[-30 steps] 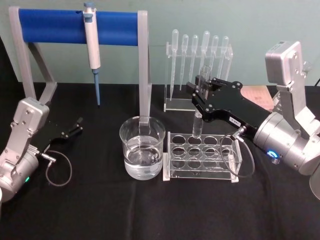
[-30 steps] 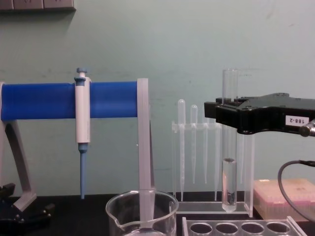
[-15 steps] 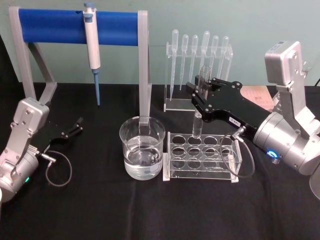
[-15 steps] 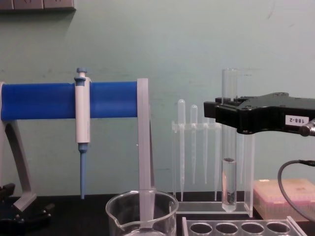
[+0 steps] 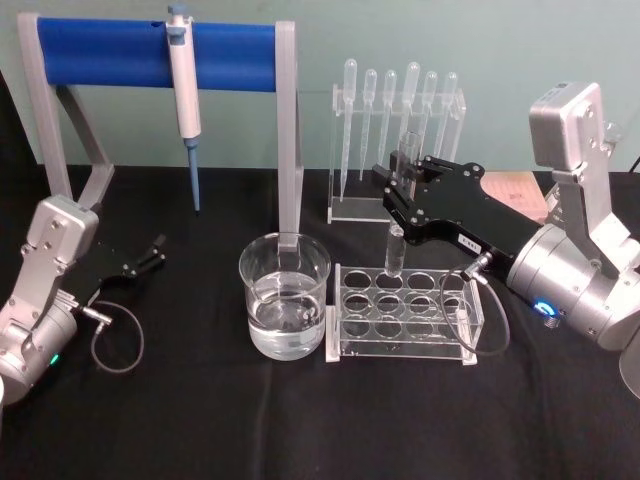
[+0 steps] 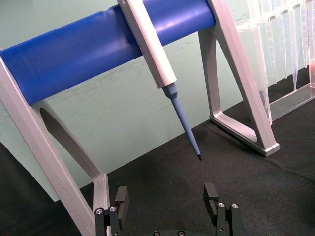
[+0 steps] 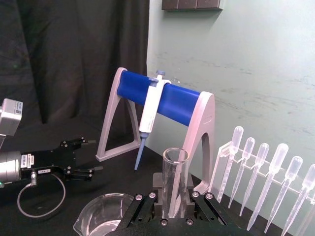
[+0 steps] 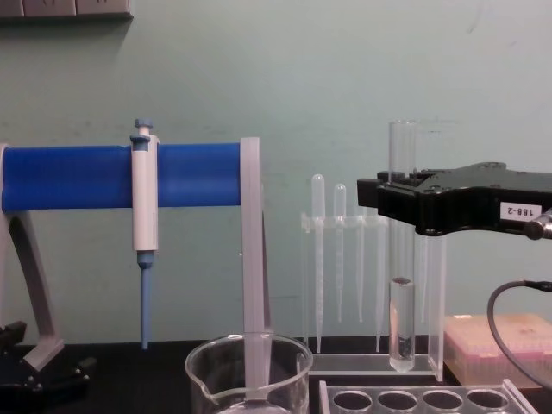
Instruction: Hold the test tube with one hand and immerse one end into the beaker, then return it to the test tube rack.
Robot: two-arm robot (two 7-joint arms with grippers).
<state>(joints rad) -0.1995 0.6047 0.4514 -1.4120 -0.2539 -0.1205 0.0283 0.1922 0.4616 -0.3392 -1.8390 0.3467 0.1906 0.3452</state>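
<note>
Right gripper fingers clamp the test tube upright over the test tube rack; left gripper idle, fingers apart

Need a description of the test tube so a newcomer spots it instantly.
Start at the clear rack with round holes, right of the beaker. Just above its back row, the black right gripper holds the test tube upright. Unlike the thin bulb-topped pipettes behind, it is wider, open-topped and round-bottomed.

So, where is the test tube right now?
In the head view, right of centre: the tube hangs upright in the right gripper, above the rack, right of the beaker.
</note>
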